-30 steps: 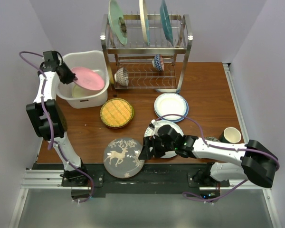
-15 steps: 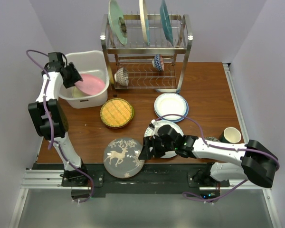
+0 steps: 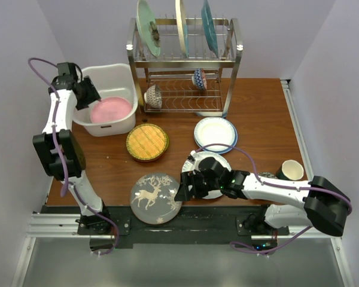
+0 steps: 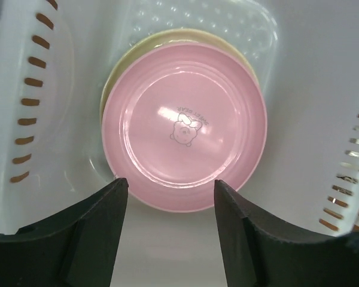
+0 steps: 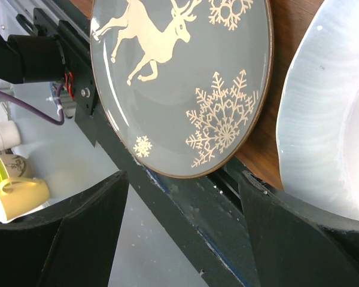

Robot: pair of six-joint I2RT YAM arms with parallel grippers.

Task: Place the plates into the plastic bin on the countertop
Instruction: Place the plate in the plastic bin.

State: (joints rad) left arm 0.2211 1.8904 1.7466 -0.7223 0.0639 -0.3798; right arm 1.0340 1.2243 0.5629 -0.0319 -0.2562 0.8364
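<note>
A pink plate (image 3: 110,110) (image 4: 184,125) lies flat in the white plastic bin (image 3: 116,70), on top of a cream plate (image 4: 116,72). My left gripper (image 3: 91,94) (image 4: 170,188) hangs open and empty over the bin's left side, its fingers apart from the pink plate. On the countertop (image 3: 257,119) lie a woven yellow plate (image 3: 147,142), a grey deer plate (image 3: 156,198) (image 5: 179,78), a white blue-rimmed plate (image 3: 215,133) and a white plate (image 3: 212,164) (image 5: 329,131). My right gripper (image 3: 182,186) (image 5: 185,176) is open beside the deer plate's right edge, holding nothing.
A two-tier wire rack (image 3: 185,66) at the back holds three upright plates (image 3: 148,27) on top and two patterned bowls (image 3: 154,95) below. A cup (image 3: 291,170) stands near the right arm. The deer plate overhangs the table's front edge.
My left gripper opened and let go of the pink plate, which dropped from a tilt to lie flat in the bin. The right arm has not moved.
</note>
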